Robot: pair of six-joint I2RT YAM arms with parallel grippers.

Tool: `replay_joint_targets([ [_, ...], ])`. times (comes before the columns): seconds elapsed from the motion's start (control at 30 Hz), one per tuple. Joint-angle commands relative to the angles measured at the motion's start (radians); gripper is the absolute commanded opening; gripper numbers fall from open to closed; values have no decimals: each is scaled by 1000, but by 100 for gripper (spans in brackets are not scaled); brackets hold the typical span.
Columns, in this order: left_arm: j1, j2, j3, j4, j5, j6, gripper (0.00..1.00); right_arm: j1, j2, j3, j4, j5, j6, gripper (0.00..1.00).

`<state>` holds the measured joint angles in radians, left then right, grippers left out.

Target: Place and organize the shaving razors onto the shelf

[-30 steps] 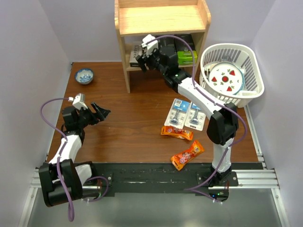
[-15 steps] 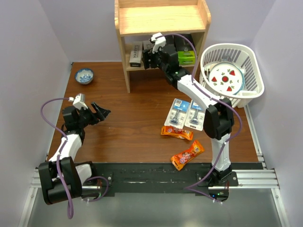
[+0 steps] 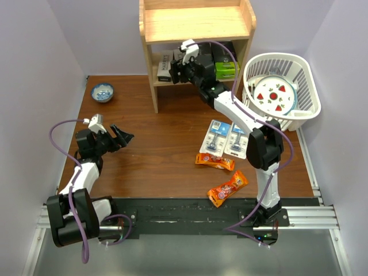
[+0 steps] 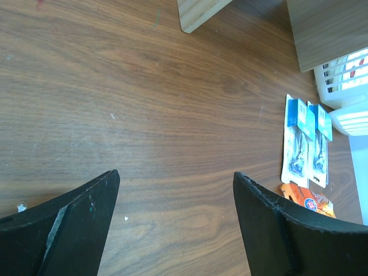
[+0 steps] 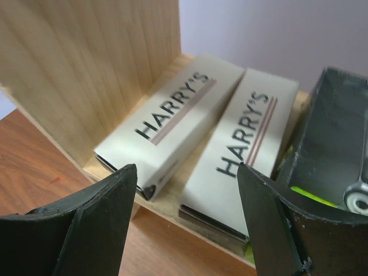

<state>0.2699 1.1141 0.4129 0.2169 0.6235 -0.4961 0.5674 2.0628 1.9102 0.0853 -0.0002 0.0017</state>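
The wooden shelf (image 3: pixel 195 23) stands at the back. My right gripper (image 3: pixel 179 64) is at the front of its lower board, open and empty (image 5: pixel 185 172). Right in front of it two grey HARRY'S boxes lie side by side on the lower board, one on the left (image 5: pixel 172 112) and one on the right (image 5: pixel 244 144); a black box with a lime-green end (image 5: pixel 330 144) lies to their right (image 3: pixel 226 68). Two blister cards with blue headers (image 3: pixel 217 138) (image 3: pixel 237 141) lie flat on the table (image 4: pixel 298 141). My left gripper (image 3: pixel 123 137) is open and empty over bare table at the left (image 4: pixel 176 175).
Two orange snack packets (image 3: pixel 214 161) (image 3: pixel 228 188) lie near the blister cards. A white slatted basket (image 3: pixel 305 86) holding a strawberry-pattern plate stands at the right. A small blue bowl (image 3: pixel 103 92) sits at the back left. The shelf's side panels (image 4: pixel 201 14) rest on the table.
My right gripper has shifted a little to the right along the front of the shelf's lower board, then slightly back. The left arm has not moved.
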Motion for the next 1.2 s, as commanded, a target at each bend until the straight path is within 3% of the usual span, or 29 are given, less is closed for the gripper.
replay_joint_targets([
  [0.0,11,-7,23,45,-1,4,85,45,3,59,85,-1,-87,75],
  [0.67,22,-59,-3,18,-8,7,85,129,158,211,53,192,-241,74],
  [1.17,23,-57,-8,30,-7,-2,85,120,152,161,2,282,-191,55],
])
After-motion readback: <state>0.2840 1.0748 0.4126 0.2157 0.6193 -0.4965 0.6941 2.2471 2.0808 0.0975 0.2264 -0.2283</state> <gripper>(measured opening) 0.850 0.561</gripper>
